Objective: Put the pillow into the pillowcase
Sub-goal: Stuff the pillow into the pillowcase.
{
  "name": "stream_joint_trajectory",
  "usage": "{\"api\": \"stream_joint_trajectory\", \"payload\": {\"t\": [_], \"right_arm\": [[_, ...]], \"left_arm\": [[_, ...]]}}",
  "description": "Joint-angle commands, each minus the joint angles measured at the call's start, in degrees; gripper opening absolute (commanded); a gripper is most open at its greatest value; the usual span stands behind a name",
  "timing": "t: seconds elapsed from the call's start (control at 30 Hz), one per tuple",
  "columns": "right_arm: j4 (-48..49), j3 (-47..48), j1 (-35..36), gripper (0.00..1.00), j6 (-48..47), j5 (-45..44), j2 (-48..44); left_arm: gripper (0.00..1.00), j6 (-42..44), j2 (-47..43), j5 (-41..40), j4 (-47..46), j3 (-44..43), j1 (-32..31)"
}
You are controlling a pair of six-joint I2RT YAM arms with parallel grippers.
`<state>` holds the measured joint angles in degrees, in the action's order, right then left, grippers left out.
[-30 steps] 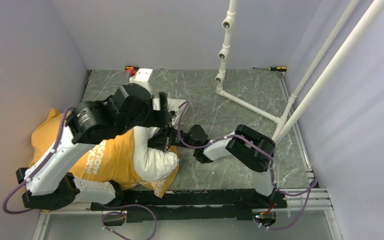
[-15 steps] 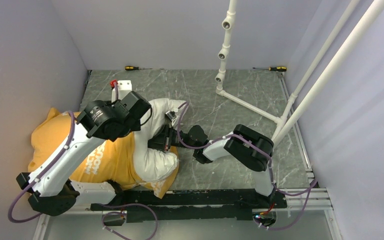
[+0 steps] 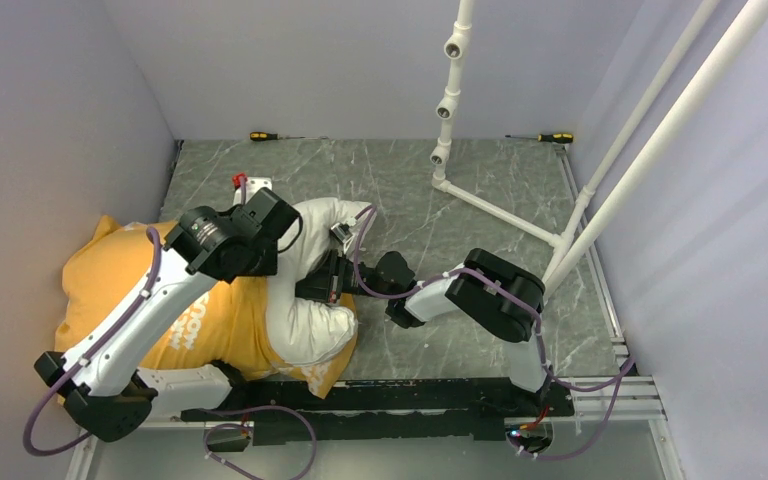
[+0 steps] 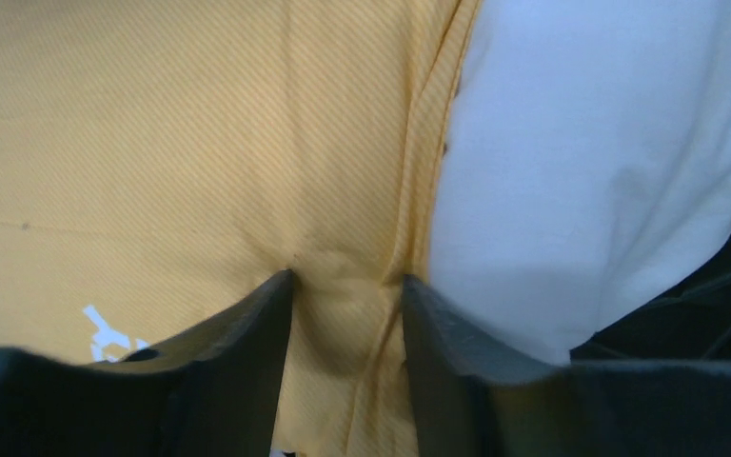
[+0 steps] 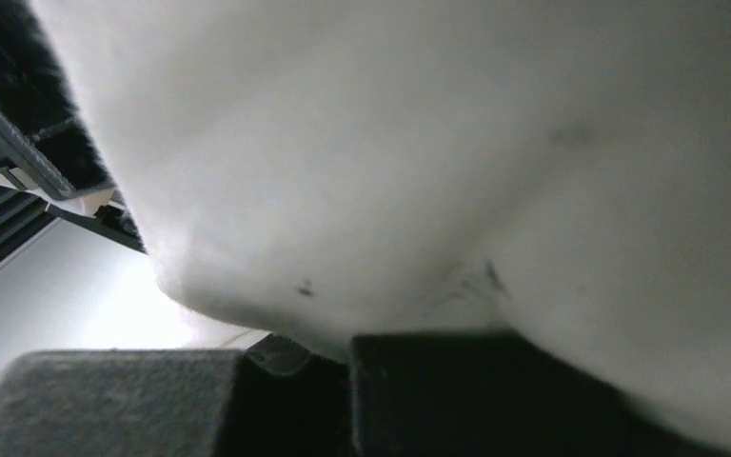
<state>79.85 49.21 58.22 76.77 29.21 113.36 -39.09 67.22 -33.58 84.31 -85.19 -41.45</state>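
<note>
I see my left gripper [image 4: 347, 286] half open at a fold of the pillowcase [image 4: 152, 143] right at its hem, just beside the pillow [image 4: 581, 143]. My right gripper [image 5: 343, 343] is clenched on pillow fabric. The pillow sits partway inside the case, white end sticking out, on the near left of the table [image 3: 440, 200].

A robotics lab test cell; a white pipe frame [image 3: 447, 105] stands on a grey marble-patterned table [image 3: 390, 170]; plain pale walls [image 3: 290, 60] close in behind the frame and on both sides of it; one screwdriver [image 3: 265, 136] lies at the far edge left of the frame, a second screwdriver [image 3: 555, 137] to its right; nearer than the frame, two robot arms [image 3: 495, 290] rise from a black base rail [image 3: 420, 398], trailing purple cables [image 3: 585, 385].
</note>
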Motion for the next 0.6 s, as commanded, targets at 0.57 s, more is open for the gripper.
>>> {"api": "stream_joint_trajectory", "payload": {"t": [0.57], "right_arm": [[2.5, 1.2, 1.2, 0.0, 2.5, 1.4, 2.4]], "left_arm": [[0.72, 1.8, -3.6, 6.8, -1.1, 1.8, 0.4]]}}
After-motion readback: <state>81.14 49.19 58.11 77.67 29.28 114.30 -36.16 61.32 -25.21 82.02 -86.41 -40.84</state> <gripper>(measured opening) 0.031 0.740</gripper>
